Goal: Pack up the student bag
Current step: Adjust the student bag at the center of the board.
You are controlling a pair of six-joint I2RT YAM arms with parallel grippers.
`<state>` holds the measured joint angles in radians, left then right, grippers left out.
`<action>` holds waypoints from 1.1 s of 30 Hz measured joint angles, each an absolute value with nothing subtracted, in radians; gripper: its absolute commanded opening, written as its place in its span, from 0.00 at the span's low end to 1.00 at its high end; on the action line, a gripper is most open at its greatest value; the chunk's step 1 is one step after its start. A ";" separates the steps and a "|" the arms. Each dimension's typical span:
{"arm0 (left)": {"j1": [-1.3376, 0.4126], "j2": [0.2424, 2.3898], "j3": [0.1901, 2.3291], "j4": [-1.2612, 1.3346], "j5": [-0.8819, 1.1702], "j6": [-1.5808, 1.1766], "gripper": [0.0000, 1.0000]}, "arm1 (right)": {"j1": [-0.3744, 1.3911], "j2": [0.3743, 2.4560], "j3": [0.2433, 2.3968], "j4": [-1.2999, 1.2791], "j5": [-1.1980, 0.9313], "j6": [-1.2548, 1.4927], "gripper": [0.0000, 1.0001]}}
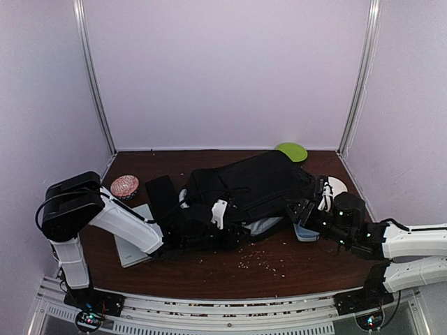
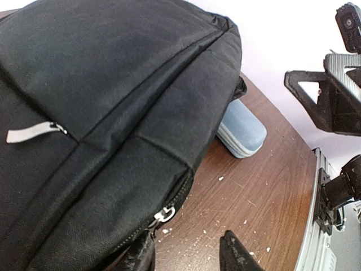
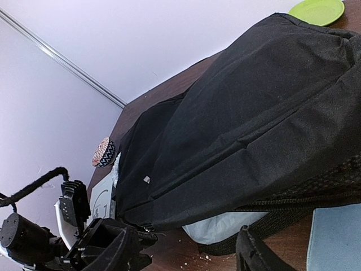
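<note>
Top external view: the bag lies flat across the middle of the bench, between the two arms.

**Handling.** Soft black fabric; the panels crease and sag, so it probably folds under any lift and gives no stiff edge. It looks bulky rather than heavy, though its weight cannot be read. The weave should grip well.

**Hold points.** Take the seams, the straps or the zip hardware, not a flat panel. A metal slider sits at the near corner, and a grey pull tab lies on the front pocket.

**Claws.**
- The left claw has its fingers apart and clamps nothing; one finger is just beside the slider corner.
- The right claw is also spread and raised at the opposite edge, and holds nothing.

**Room.**
- A blue case is tucked against the bag's edge, partly under it.
- A green plate sits just behind the bag, near the back wall.
- Bare wood shows toward the front edge — pull that way.
- The side walls stand close, so wide swings are risky.
</note>
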<state>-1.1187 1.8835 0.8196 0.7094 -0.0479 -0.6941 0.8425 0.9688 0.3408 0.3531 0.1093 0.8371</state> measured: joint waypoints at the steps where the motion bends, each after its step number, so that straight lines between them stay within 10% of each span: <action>1: -1.119 1.886 0.820 0.709 -0.044 -0.694 0.37 | 0.842 0.969 0.341 0.353 0.109 0.837 0.58; 33: -1.101 1.930 0.800 0.706 -0.015 -0.719 0.43 | 0.842 0.961 0.341 0.340 0.112 0.833 0.58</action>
<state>-1.1007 1.9297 0.8001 0.7059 -0.0147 -0.7185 0.8425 0.9611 0.3408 0.3405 0.1120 0.8330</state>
